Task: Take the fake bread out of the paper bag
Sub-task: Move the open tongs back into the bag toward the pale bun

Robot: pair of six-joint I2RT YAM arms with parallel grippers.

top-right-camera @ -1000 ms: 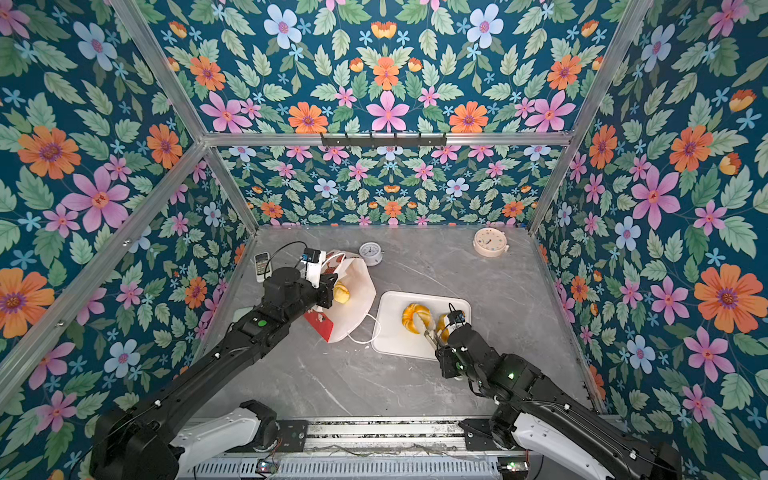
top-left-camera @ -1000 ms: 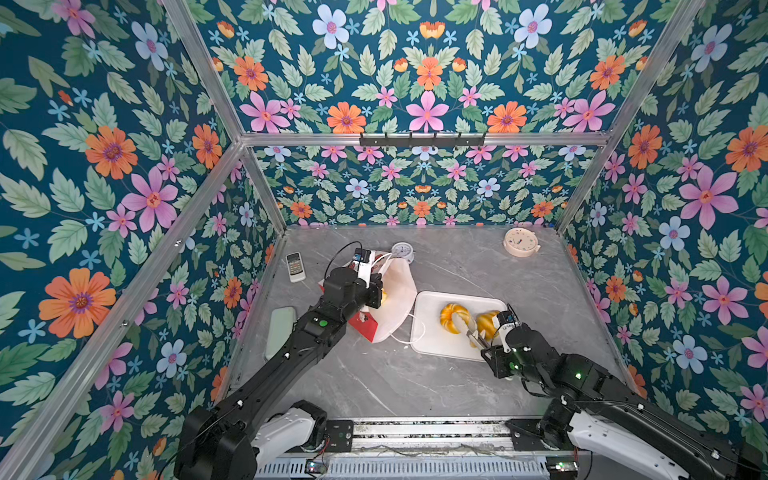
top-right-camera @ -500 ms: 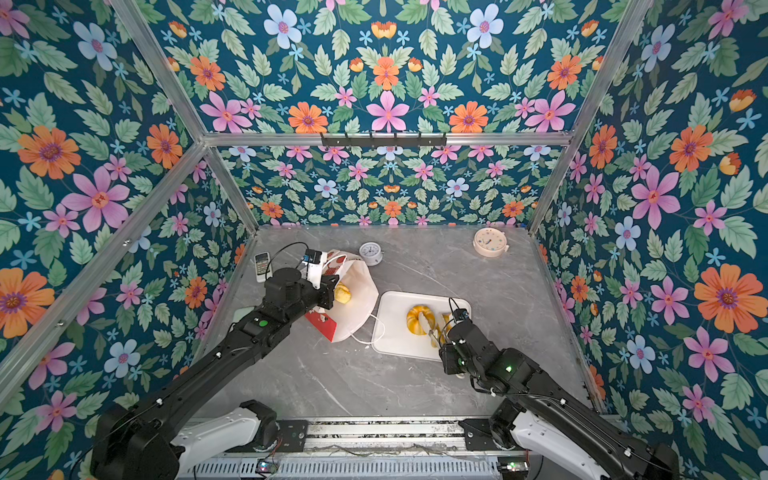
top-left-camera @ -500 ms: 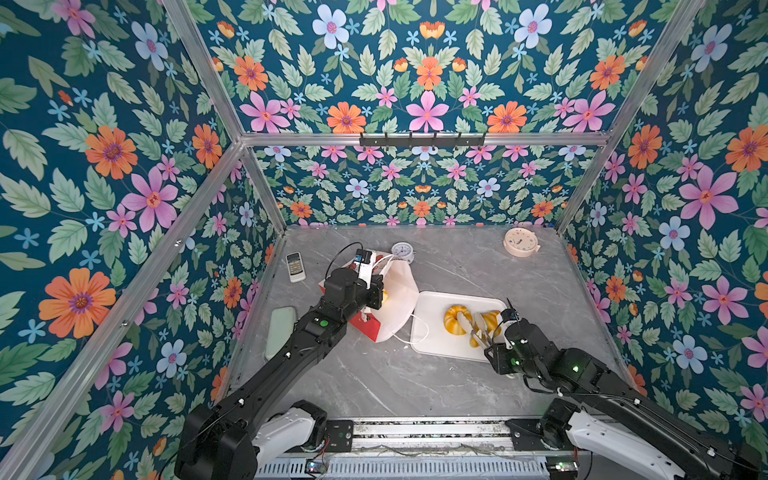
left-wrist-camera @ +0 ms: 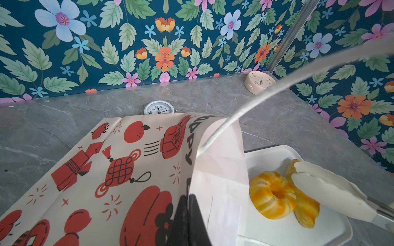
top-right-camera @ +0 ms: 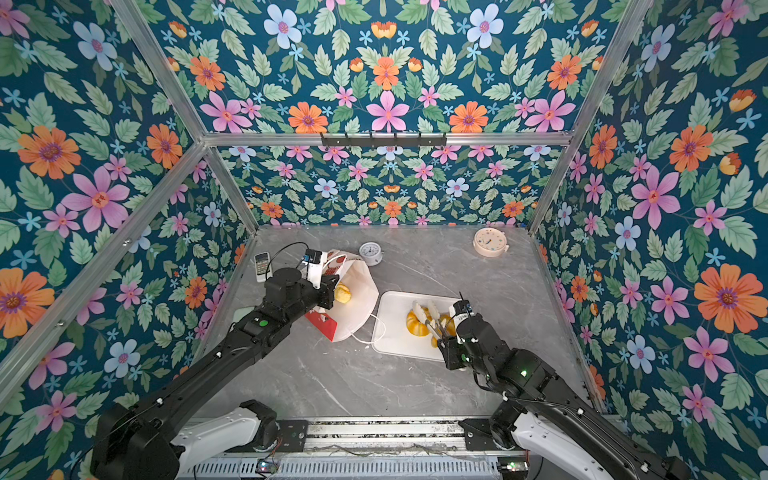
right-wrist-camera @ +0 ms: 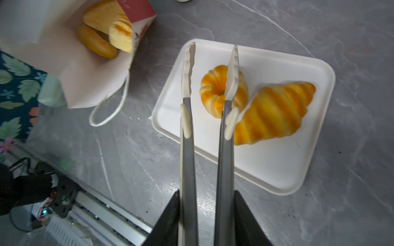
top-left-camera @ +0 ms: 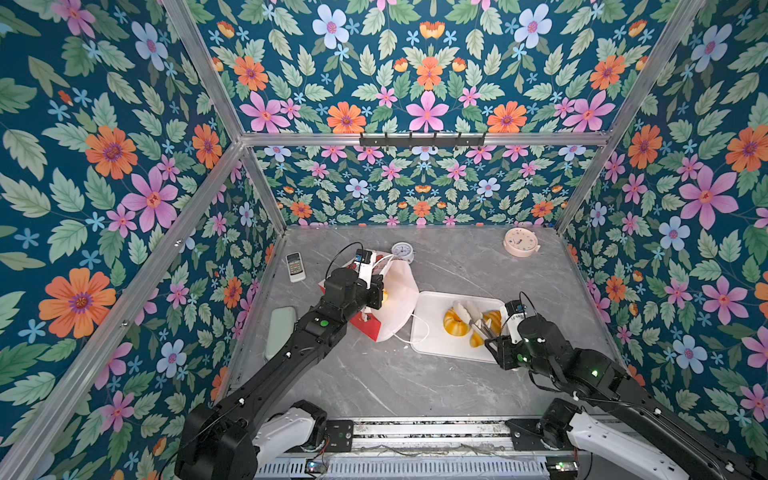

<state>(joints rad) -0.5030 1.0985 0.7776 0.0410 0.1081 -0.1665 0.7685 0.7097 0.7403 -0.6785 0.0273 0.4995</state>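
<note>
Worktop (top-left-camera: 374, 386): the front stretch between the two arms is bare, the widest clear room on the surface. The paper bag (top-left-camera: 401, 303) lies on its side left of centre with its mouth facing the white tray (top-left-camera: 428, 343). Bag rim and tray edge are just beside each other, and a cord handle (right-wrist-camera: 125, 91) loops onto the worktop in the gap. A white alarm clock (top-left-camera: 402, 250) sits just behind the bag. A remote (top-left-camera: 295, 267) lies near the left wall, and a pink clock (top-left-camera: 519, 242) sits in the far right corner, well apart from the rest. The left arm is stretched forward along the left side, with the left gripper (left-wrist-camera: 188, 198) at the bag's upper rim. Its jaws are closed on the paper, with that wall raised off the lower one. Yellow pastries (right-wrist-camera: 100, 45), at least two and overlapping, lie deep inside the bag. On the tray a fluted ring bun (right-wrist-camera: 215, 89) and a croissant (right-wrist-camera: 275, 112) touch each other; the near-left part of the tray is bare. The right arm is bent low at the tray's near right corner. The right gripper (right-wrist-camera: 205, 192) has its jaws clamped on the handles of metal tongs (right-wrist-camera: 187, 153). The tongs' white tips stand apart with nothing between them, one over the bun's ring and the other over bare tray. Whether a tip touches the bun cannot be told.
</note>
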